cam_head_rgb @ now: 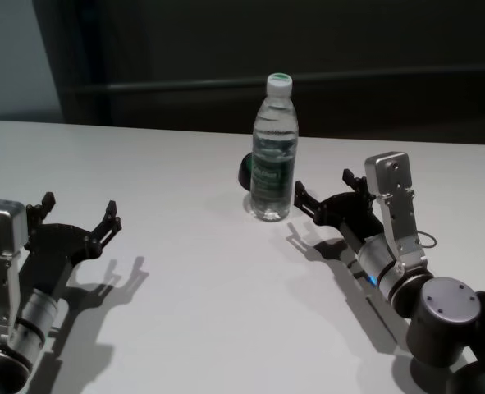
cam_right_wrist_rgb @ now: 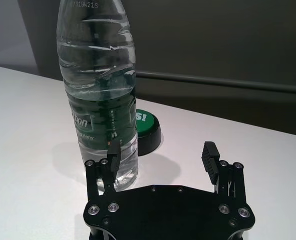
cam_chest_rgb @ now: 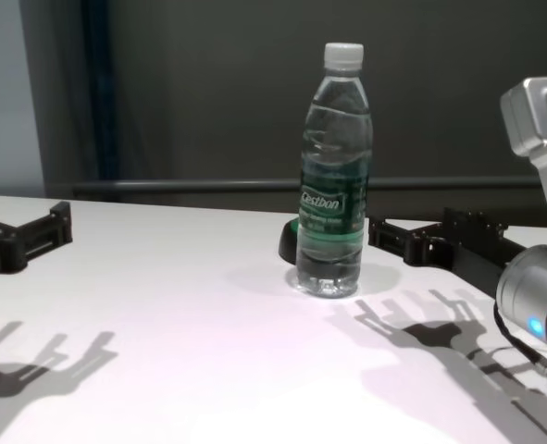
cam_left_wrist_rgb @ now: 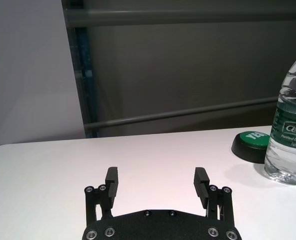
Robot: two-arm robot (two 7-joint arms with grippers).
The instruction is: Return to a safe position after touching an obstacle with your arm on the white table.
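A clear plastic water bottle [cam_head_rgb: 273, 148] with a white screw cap [cam_head_rgb: 279, 80] and a dark green label [cam_chest_rgb: 333, 211] stands upright on the white table [cam_head_rgb: 193, 271], a little right of the middle and toward the far edge in the head view. Just behind it, at about its 11 o'clock in that view, sits a low black dome with a green top [cam_right_wrist_rgb: 146, 131]; whether it touches the bottle cannot be told.

The right gripper [cam_head_rgb: 331, 197] hangs low over the table at roughly the bottle's 4 o'clock, pointing toward it. Its fingers are spread wide and hold nothing. In the right wrist view one fingertip [cam_right_wrist_rgb: 113, 150] shows right in front of the bottle's lower body, the other [cam_right_wrist_rgb: 209, 154] well clear to the side; whether the near one touches the plastic cannot be told. In the chest view the fingers [cam_chest_rgb: 401, 239] lie just beside the bottle's base.

The left gripper [cam_head_rgb: 80, 215] rests low over the table at about the bottle's 8 o'clock, well apart from it. Its fingers [cam_left_wrist_rgb: 111, 181] are likewise spread wide with nothing between them.
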